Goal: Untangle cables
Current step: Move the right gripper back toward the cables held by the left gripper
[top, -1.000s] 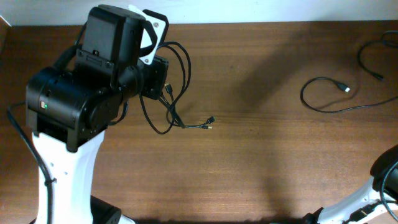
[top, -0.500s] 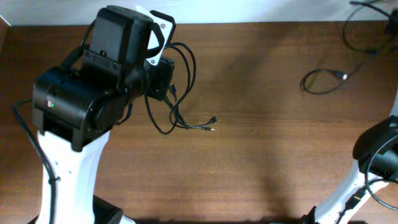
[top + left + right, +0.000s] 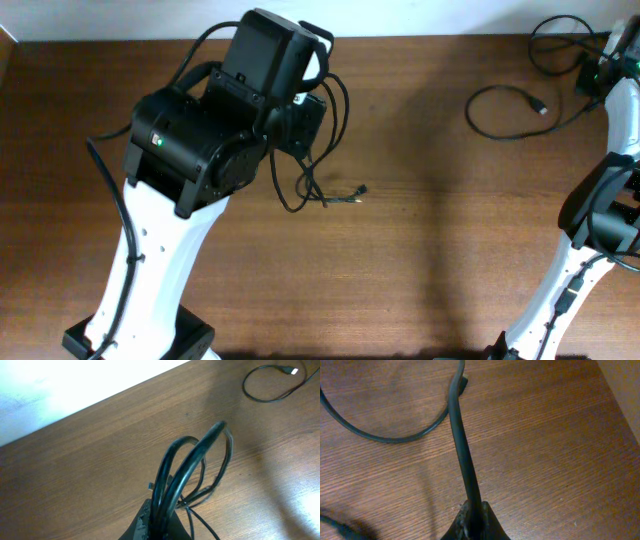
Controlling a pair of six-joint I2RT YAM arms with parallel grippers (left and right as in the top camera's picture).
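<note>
While my left tool is pressed together, pinching a doubled-over bundle of cables right at its tips, the loops arch up and away from it. Their tails hang above the bench, where two small plug ends dangle just beside the bundle. My right tool is also closed, pinching a single cord. That cord runs out from the tips and curls into a loose loop on the bench, well apart from the bundle on my right arm's side, and its plug rests inside the loop.

My main worry is the bundle. I hold several strands in one pinch, and below the grip they cross each other. I judge that a straight pull could cinch those crossings into a knot instead of opening them. The plug ends beside the bundle could also hook into a hanging loop and lock it. These cords look thin and slick, so one strand could slide out of the pinch while the others stay.

On the far side from the bundle, a hard tug with my right tool could draw the open loop shut into a kink. It could also drag the cord over the bench edge close to that tool.
</note>
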